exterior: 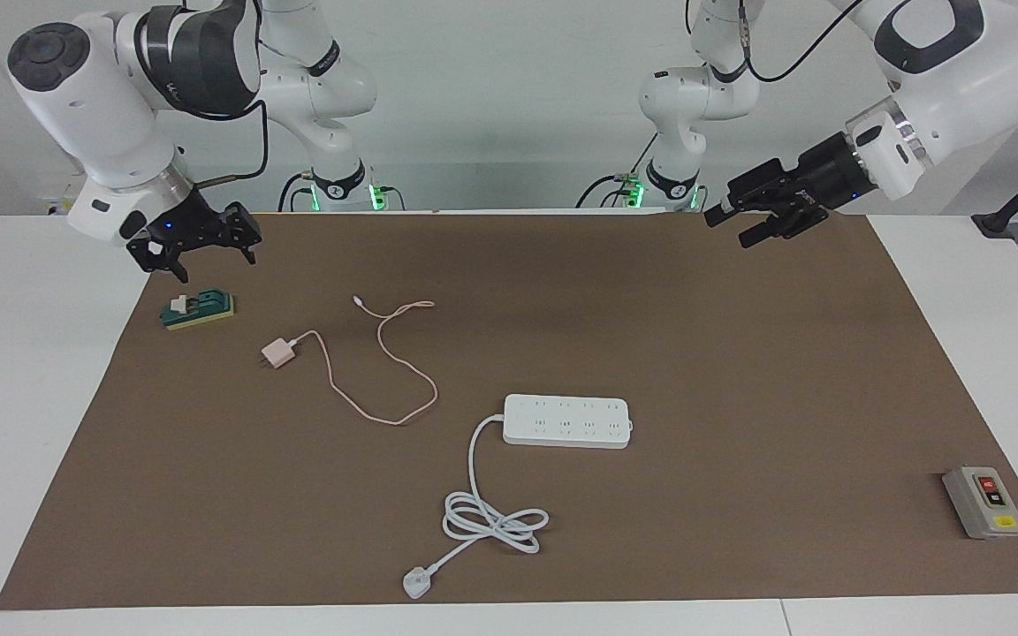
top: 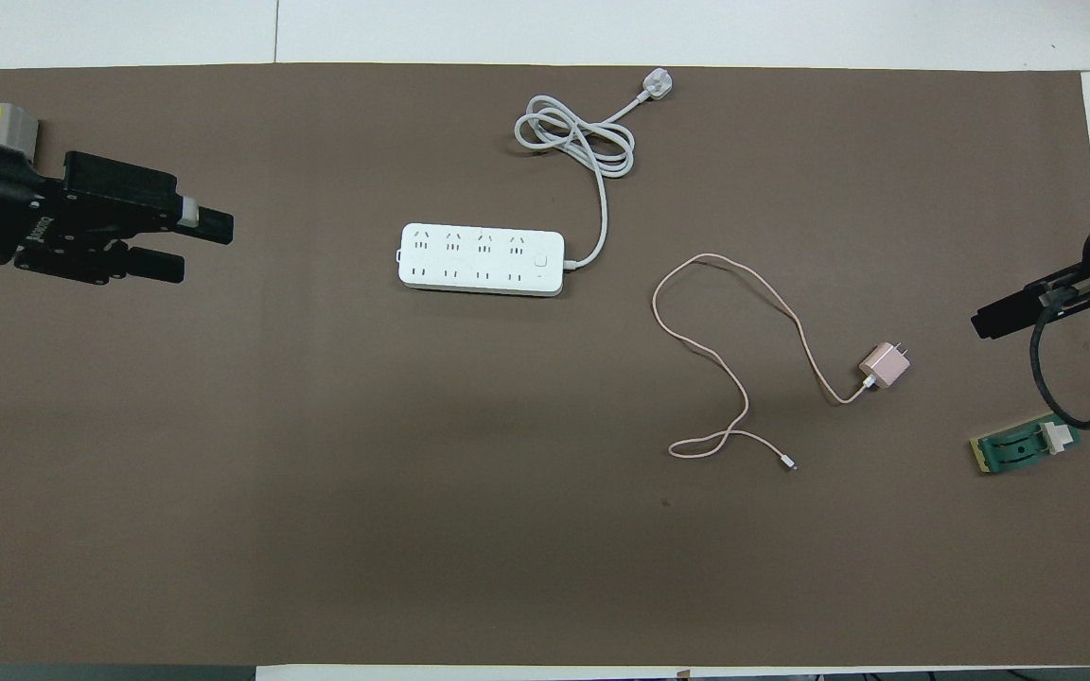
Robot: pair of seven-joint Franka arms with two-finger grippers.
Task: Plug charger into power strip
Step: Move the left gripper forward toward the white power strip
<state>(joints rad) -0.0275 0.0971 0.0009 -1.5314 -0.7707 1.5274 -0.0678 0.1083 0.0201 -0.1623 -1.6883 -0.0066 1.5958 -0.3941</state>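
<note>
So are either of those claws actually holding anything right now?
No, nothing is held. The left gripper and the right gripper both hang open in the air. The charger lies untouched on the mat, apart from the power strip.

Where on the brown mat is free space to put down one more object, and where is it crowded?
The widest bare patch lies between the power strip and the grey button box. The mat's strip nearest the robots, past the pink cable, is bare too. It is crowded where the charger, its cable and the green switch block lie.
</note>
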